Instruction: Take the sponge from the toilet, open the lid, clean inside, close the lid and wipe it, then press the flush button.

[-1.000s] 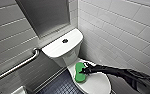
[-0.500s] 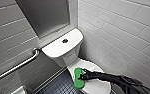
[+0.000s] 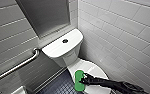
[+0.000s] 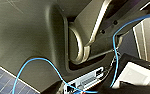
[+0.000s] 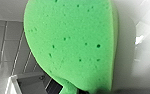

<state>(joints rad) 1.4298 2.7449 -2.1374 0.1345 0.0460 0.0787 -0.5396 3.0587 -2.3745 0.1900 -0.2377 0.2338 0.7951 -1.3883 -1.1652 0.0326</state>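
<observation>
Right gripper [image 3: 83,80] is clamped on the sponge [image 3: 78,86], pinching it roughly mid-length so a green end sticks out on each side. On the wrist cam the foam sits right in front of the lens, so that's a proper hold.

Directly under and just past the gripper is the lid [image 3: 97,71]. It's down and looks bare. The sponge is at the lid's edge, partly over the dark floor tiles [image 3: 62,86].

My read is that the step in hand is wiping the closed lid with the sponge. To do it well, I'd keep the squeeze firm, because soft foam bends and can slip out. I'd also keep the sponge pressed on the plastic so it wipes, and watch the elbow, since the tiled wall [image 3: 121,37] is close on the arm's side.

Further beyond the gripper is the rest of the toilet [image 3: 66,58], with the tank top [image 3: 54,48] behind the lid. The flush button [image 3: 65,40] is in the middle of it, well away from the gripper. The grab bar [image 3: 18,65] is off to the far side.

Compared with half a second ago, the gripper and sponge have come away from the tank end and out toward the lid's edge. The toilet hasn't shifted in the head view, so it's the arm that moved.
</observation>
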